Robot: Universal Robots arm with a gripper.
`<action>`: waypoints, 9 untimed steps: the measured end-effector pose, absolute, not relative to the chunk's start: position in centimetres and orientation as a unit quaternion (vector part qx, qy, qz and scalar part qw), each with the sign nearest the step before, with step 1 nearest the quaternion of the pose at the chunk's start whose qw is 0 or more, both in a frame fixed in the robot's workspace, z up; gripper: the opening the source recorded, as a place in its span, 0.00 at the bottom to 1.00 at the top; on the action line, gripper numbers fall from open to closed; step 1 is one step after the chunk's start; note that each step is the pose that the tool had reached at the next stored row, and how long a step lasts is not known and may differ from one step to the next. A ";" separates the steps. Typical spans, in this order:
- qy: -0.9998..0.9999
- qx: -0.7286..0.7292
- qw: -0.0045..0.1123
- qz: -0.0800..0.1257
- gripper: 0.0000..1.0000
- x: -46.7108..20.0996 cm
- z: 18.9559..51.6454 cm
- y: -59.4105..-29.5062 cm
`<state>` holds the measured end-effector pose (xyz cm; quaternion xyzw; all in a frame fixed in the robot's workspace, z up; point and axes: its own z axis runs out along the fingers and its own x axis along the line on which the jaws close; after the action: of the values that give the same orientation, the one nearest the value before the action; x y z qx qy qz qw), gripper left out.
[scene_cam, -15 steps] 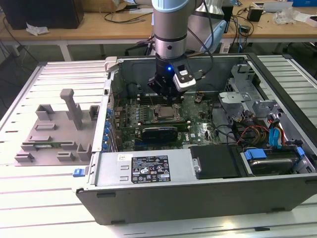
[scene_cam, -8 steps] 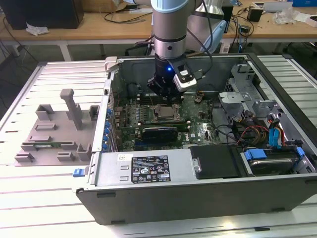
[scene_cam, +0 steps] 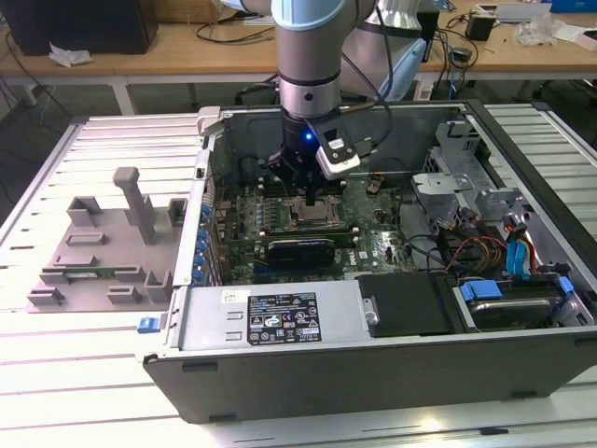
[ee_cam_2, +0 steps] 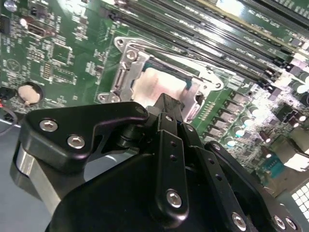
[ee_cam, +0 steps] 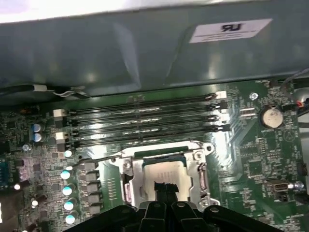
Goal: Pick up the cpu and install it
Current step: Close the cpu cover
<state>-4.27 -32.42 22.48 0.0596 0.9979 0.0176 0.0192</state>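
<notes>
Inside the metal-framed socket (ee_cam: 126, 170) on the green motherboard (ee_cam: 251, 159), cpu (ee_cam: 159, 172) lying flat, silver top plate, thin greenish rim, gripper (ee_cam: 164, 186) closed, fingertips together over the plate, 8 memory slots (ee_cam: 145, 120) beside, white printed label (ee_cam: 231, 30) on case wall (ee_cam: 120, 53).

One cpu (ee_cam: 149, 171), one socket (ee_cam: 200, 176), eight memory slots (ee_cam: 145, 113), one coin battery (ee_cam: 271, 116)

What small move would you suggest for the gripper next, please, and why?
Probably a short, straight lift of the gripper. In both wrist views the cpu appears to lie flat inside the socket frame, with the gripper right over its silver top, so sideways motion might drag it.
</notes>
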 end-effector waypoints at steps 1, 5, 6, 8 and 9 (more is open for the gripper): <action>0.998 0.060 0.019 0.018 0.11 -4.5 22.3 -32.4; 0.998 0.060 0.019 0.018 0.11 -5.0 21.8 -32.4; 0.998 0.060 0.019 0.018 0.11 -5.1 21.8 -32.4; 0.998 0.060 0.019 0.018 0.11 -5.5 21.6 -32.4; 0.998 0.060 0.019 0.018 0.11 -5.6 21.5 -32.4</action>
<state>-5.59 -32.42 21.53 0.0596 0.9979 0.0178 0.0193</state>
